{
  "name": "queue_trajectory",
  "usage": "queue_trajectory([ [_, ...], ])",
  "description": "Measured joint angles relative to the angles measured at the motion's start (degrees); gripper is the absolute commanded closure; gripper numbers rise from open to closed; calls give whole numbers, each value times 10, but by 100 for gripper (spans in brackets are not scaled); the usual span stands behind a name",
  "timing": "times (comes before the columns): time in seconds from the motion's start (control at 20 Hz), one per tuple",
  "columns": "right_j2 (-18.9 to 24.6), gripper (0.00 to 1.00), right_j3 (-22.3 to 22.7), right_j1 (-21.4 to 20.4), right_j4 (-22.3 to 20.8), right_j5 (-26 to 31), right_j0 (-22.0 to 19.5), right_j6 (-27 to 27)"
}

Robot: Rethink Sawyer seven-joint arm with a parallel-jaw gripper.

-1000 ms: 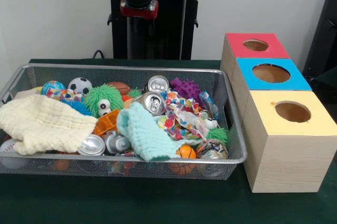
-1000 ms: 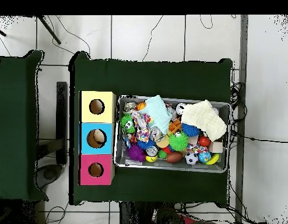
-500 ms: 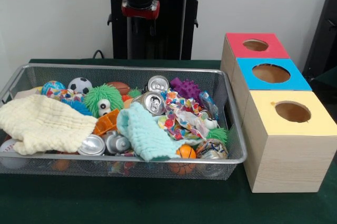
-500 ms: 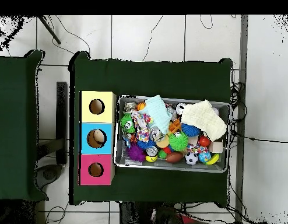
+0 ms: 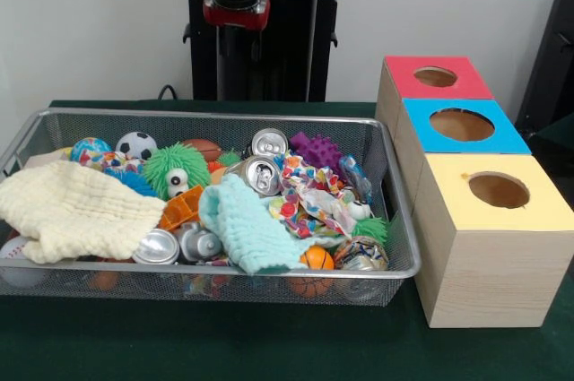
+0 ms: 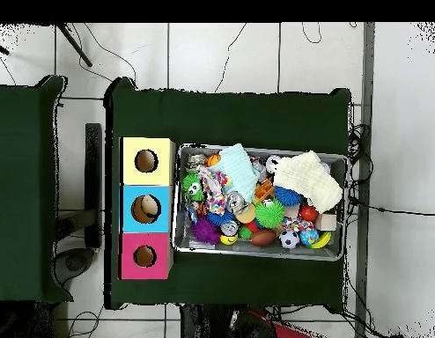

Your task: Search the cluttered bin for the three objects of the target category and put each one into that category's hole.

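A wire mesh bin (image 5: 224, 115) holds a jumble: silver cans (image 5: 262, 175), a soccer ball (image 5: 136, 144), a small basketball (image 5: 316, 258), a green fuzzy toy (image 5: 175, 168), a purple spiky ball (image 5: 316, 150), a pale yellow cloth (image 5: 72, 211), a mint cloth (image 5: 247, 229) and a patterned cloth (image 5: 309, 202). To its right stand three wooden boxes, each with a round hole: red top (image 5: 404, 76), blue top (image 5: 426, 130), yellow top (image 5: 448, 197). My gripper (image 5: 235, 22) hangs high beyond the bin's far side, dark against the pedestal, touching nothing.
The overhead view has the bin (image 6: 261, 253) on the green table (image 6: 230, 114), with the yellow (image 6: 129, 161), blue (image 6: 129, 209) and red (image 6: 129, 257) boxes in a column on its left. A second green table (image 6: 23, 185) stands at the left edge.
The arm's end has risen slightly at the top of the front view. Nothing in the bin has moved.
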Motion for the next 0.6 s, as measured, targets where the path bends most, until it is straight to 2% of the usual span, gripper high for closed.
queue_trajectory([
  [0.6, 0, 0, 1, -10, 1, 0, 27, 0],
])
